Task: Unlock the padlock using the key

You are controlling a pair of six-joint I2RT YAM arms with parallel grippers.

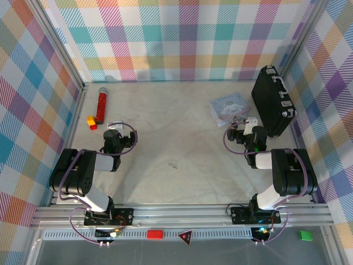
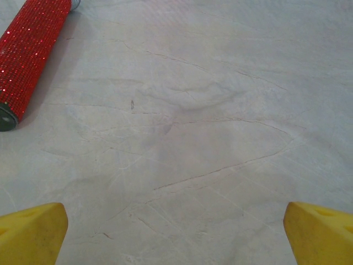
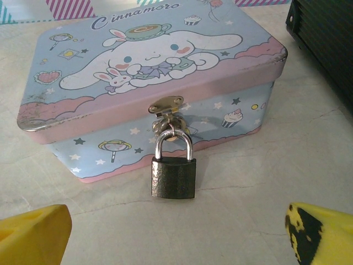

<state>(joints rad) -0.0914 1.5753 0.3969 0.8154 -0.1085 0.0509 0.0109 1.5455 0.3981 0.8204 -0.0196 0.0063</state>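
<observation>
Padlock [image 3: 173,175] ahead of right hand [image 3: 176,236] (centred)

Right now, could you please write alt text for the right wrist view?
A small dark padlock with a silvery shackle hangs shut from the brass hasp of a pale blue cartoon-printed tin box on a pale table. A black case edges in at upper right, and the open right gripper faces the lock, its yellow fingertips in the bottom corners.

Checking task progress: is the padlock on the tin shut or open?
Shut. The padlock hangs through the hasp of the tin, its shackle seated both sides in its body.
</observation>
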